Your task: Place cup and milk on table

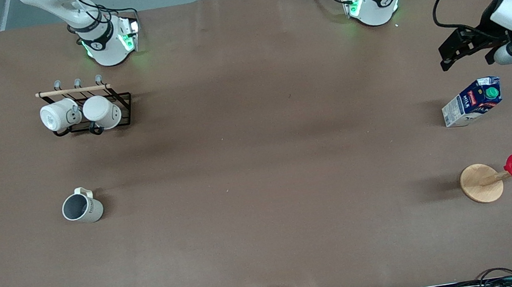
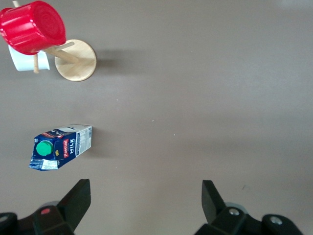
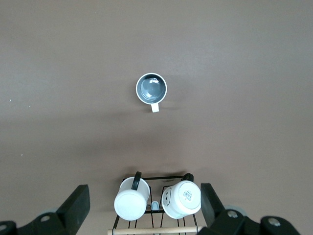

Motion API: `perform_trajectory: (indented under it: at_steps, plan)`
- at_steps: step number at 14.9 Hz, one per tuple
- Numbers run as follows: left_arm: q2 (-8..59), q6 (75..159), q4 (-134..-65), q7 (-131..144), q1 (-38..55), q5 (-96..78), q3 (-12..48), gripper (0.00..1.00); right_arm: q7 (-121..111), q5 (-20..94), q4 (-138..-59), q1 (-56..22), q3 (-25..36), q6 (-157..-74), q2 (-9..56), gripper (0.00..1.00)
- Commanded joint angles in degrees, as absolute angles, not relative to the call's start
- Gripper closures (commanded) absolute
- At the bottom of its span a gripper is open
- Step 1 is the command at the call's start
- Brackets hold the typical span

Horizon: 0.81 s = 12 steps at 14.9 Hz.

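Cup [image 1: 82,207] and milk [image 1: 471,102] standing on table [image 1: 260,173]; both hands [image 2: 145,199] [image 3: 144,201] spread, empty.

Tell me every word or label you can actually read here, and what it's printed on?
"MILK": white letters on the blue side of the milk carton.
Red brand label beside it on the carton: too small to read.
Dark lettering on the cup: too small to read.
Print on the base of one white mug on the rack: blurred, unreadable.

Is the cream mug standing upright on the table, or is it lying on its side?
Upright. The cup shows its round grey inside straight from above in the right wrist view, and it stands apart on the bare table.
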<state>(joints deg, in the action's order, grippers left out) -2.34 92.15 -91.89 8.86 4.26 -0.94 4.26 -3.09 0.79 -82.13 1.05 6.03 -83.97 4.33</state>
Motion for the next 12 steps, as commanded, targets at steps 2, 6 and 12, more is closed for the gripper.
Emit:
perform_trajectory:
  at_steps: [2,6,12]
  plan:
    - [-3.52,91.5,-92.55,7.21,4.22,0.0,0.1,0.02,-3.6,-0.35,-82.71,0.88,6.15,-83.58,3.43,0.0]
    - [-1.07,92.81,-92.64,4.24,3.87,1.57,-5.7,0.04,-3.87,0.26,-82.79,0.88,6.15,-84.9,4.83,0.0]
    - [1.76,105.17,-102.71,-4.04,3.6,2.9,-13.35,0.0,-8.7,-0.09,-102.61,1.41,6.42,-110.06,8.61,0.0]
